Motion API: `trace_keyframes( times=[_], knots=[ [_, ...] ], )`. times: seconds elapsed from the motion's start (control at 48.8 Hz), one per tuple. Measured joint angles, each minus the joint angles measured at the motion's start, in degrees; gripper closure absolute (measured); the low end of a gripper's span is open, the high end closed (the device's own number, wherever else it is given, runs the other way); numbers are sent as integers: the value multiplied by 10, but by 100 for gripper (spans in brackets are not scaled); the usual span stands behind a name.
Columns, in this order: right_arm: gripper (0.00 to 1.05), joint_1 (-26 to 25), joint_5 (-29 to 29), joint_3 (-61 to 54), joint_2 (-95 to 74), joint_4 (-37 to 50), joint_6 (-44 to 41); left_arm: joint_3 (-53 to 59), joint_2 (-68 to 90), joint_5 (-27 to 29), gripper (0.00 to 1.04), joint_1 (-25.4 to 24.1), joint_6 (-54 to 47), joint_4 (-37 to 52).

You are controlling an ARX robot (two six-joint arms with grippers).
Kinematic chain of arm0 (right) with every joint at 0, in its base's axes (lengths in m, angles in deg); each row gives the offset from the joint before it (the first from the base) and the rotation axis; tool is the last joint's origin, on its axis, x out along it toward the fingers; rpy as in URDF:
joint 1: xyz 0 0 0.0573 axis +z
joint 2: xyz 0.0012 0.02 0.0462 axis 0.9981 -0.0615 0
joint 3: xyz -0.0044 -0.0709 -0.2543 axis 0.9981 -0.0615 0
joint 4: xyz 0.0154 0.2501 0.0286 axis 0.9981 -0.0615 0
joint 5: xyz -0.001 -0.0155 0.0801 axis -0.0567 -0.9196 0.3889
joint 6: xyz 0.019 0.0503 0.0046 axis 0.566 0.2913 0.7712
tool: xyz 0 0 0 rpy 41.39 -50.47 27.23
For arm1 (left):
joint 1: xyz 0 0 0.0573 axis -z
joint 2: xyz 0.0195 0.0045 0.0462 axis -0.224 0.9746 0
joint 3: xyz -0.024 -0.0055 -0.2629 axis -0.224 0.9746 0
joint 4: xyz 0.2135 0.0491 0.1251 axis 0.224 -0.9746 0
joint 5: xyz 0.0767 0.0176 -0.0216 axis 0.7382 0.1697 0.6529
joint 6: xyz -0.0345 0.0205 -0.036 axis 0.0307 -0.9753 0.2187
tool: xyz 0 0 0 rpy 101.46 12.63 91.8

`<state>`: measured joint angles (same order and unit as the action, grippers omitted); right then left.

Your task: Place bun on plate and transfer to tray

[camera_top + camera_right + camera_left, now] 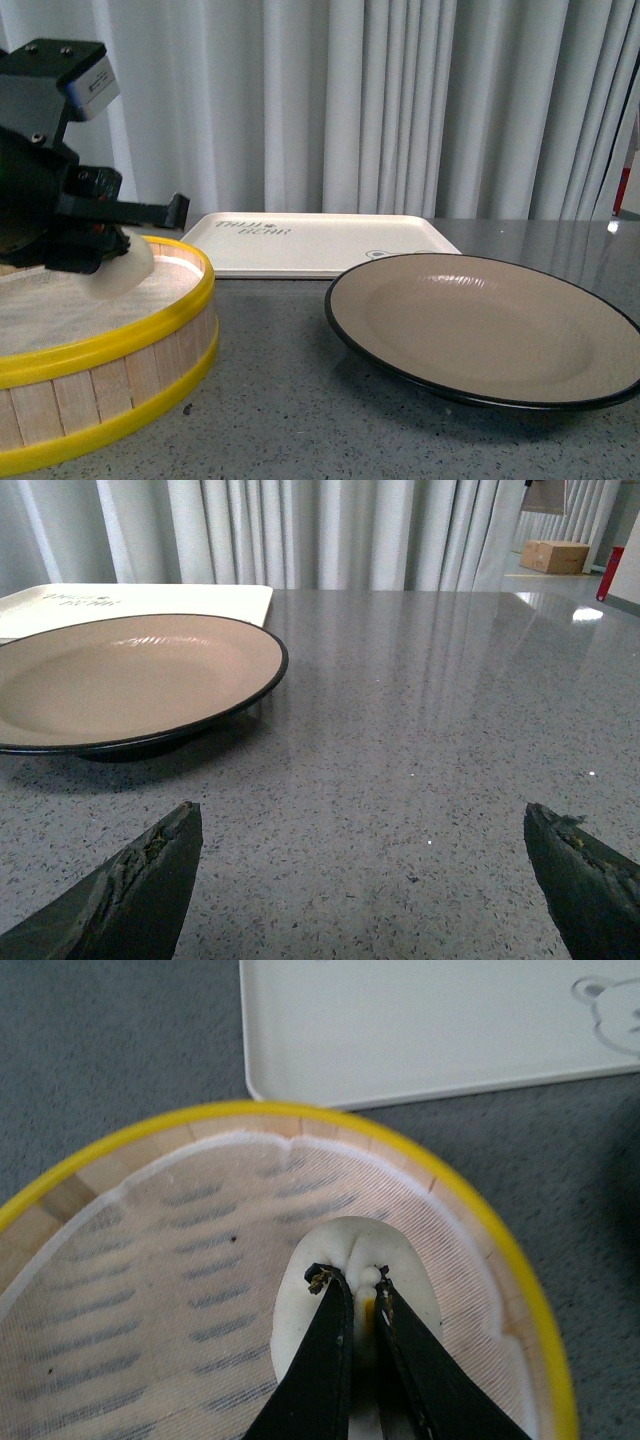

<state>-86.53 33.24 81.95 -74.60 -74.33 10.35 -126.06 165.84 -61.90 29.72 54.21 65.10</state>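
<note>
The left wrist view shows the left gripper (352, 1282) pinching the pleated top of the small round white steamed bun (345, 1245), with a yellow dot between its fingertips. The bun is inside the yellow-rimmed wooden steamer basket (523, 1270), over white cloth. From the black-rimmed beige round plate (480, 330), the cream rectangular plastic tray (320, 245) lies at 11 o'clock and the basket at 9. The right gripper (360, 820) is spread wide.

Indoor test room, lab-like. Pale curtain (400, 100) hangs in folds across the whole back as a backdrop. Grey speckled table (280, 400), polished, throws back the room's light. Tableware laid out on it: steamer (110, 345), plate (480, 330), tray (320, 245). Black robot arm (40, 170) over the steamer. Far off in the right wrist view: glossy floor, cardboard box (558, 556) on it, a red object (609, 575) at the edge.
</note>
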Motion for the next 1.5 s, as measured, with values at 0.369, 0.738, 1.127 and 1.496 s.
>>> trace_keyframes(
  times=[0.369, 0.738, 1.127, 1.496],
  knots=[
    [8, 0, 0, 0, 0, 0, 0, -58, 87, -144, 101, 83, -22, 170],
    [8, 0, 0, 0, 0, 0, 0, -180, 199, -291, 101, 125, -92, 80],
    [8, 0, 0, 0, 0, 0, 0, -246, 277, -254, 101, 137, -127, -26],
    [8, 0, 0, 0, 0, 0, 0, -263, 285, -247, 85, 140, -112, -42]
  ],
)
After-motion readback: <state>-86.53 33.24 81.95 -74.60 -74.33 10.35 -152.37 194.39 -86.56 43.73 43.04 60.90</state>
